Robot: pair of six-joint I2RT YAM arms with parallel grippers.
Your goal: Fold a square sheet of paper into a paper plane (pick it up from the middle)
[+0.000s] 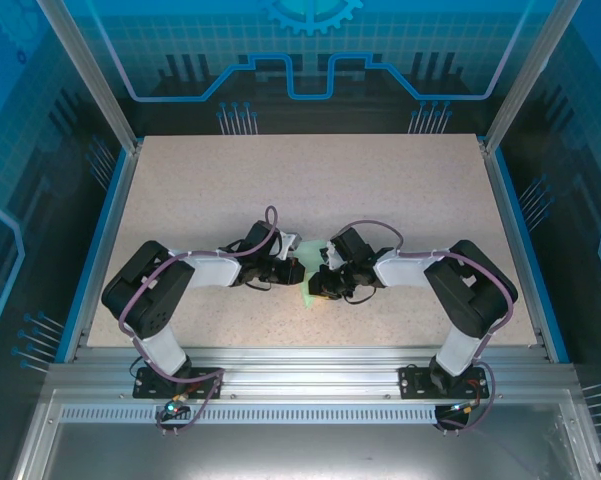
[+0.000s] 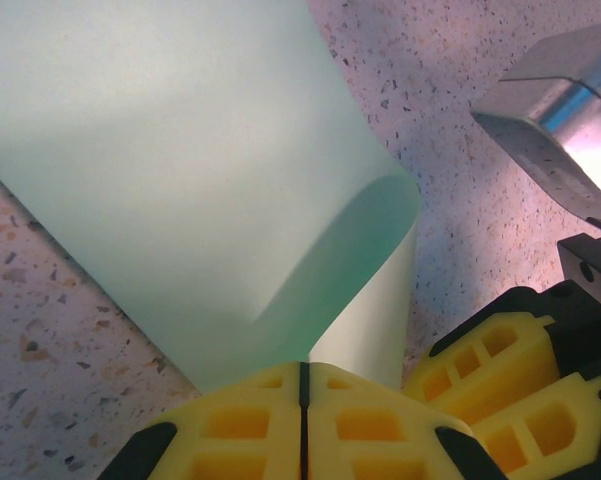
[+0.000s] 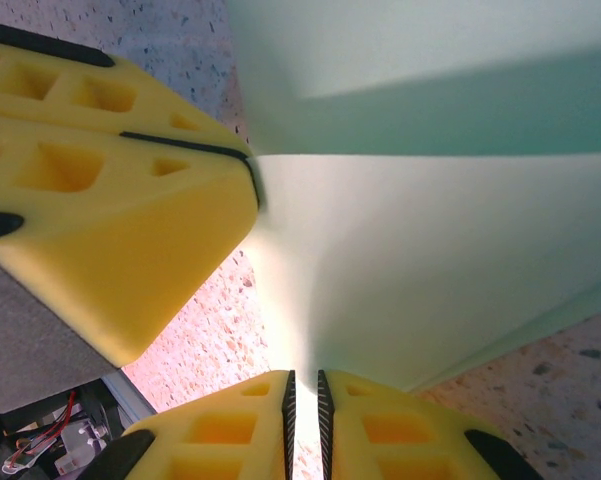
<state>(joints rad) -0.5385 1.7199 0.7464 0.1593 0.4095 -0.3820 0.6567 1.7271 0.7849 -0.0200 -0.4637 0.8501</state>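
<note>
On the speckled beige tabletop (image 1: pixel 380 190), near its front middle, the thin pale mint-green sheet of paper (image 1: pixel 311 293) is held curled in a loose, uncreased bend (image 2: pixel 180 180), its long axis running near-to-far. Its edge is pinched by the left gripper (image 2: pixel 302 395); the right gripper's fingertips are slightly apart. Bare tabletop is seen beyond and to both sides.

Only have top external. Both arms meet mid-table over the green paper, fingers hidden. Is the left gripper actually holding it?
Observer: Yes. In the left wrist view the left gripper is shut on an edge of the sheet.
Operator: Right one?
Observer: The right gripper is not pinched on the sheet, with a small gap showing between its fingertips.
Operator: Fold creased?
Observer: Not in the left wrist view. There the sheet curls over in a soft rounded bend that is not pressed flat.
</note>
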